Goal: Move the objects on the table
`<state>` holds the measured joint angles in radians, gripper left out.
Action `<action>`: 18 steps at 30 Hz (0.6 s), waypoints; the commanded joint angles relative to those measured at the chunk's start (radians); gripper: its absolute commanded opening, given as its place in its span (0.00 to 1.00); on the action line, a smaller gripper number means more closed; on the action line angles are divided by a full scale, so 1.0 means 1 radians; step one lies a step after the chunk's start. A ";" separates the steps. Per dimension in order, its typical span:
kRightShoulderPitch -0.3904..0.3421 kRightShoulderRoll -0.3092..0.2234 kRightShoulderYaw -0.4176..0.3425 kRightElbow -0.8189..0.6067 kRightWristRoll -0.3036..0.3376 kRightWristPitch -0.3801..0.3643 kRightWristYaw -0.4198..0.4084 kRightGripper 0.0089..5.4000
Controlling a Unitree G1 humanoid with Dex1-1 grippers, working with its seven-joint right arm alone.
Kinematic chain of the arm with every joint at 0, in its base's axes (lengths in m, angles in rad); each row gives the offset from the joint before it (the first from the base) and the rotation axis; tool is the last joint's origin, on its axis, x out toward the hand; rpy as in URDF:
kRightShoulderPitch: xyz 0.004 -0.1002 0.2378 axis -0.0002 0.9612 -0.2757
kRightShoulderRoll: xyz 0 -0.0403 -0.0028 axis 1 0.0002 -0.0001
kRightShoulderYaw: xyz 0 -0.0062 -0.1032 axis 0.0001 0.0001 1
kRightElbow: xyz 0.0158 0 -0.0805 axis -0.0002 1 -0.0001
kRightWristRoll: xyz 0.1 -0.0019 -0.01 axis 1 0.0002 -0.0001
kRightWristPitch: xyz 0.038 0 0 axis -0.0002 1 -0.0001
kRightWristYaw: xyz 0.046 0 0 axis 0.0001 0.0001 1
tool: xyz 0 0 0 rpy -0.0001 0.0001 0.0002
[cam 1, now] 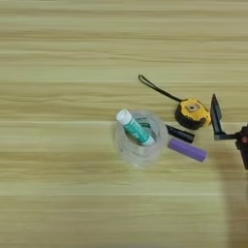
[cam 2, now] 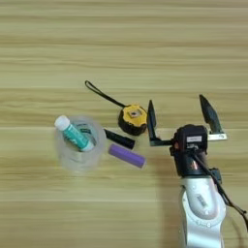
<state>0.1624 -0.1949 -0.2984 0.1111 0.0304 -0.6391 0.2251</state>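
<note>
Right eye view: claw (cam 2: pixel 181 115) spread; purple cylinder (cam 2: pixel 126 156) lies pointing lower right.

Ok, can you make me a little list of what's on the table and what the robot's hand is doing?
table: light wooden table
glue stick: teal glue stick, white cap, leaning inside the clear tape roll
tape measure: yellow-black tape measure, strap trailing up-left
marker: black marker, between roll and tape measure
cylinder: purple cylinder, lying just below the marker
robot hand: right gripper, fingers wide open, holding nothing, just right of the tape measure
</note>
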 commanded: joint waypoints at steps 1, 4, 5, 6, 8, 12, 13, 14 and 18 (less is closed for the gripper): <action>-0.012 -0.005 -0.013 -0.036 0.071 0.045 -0.023 1.00; -0.011 0.006 -0.030 -0.022 0.086 0.083 -0.053 1.00; -0.004 0.011 -0.030 -0.028 0.081 0.090 -0.063 1.00; 0.005 0.019 -0.028 -0.035 0.080 0.099 -0.072 1.00; 0.024 0.035 -0.022 -0.053 0.077 0.112 -0.086 1.00; 0.043 0.055 -0.010 -0.091 0.080 0.132 -0.101 1.00; 0.046 0.058 -0.007 -0.102 0.083 0.140 -0.101 1.00; 0.048 0.060 -0.006 -0.111 0.085 0.147 -0.102 1.00; 0.047 0.063 -0.009 -0.132 0.115 0.184 -0.098 1.00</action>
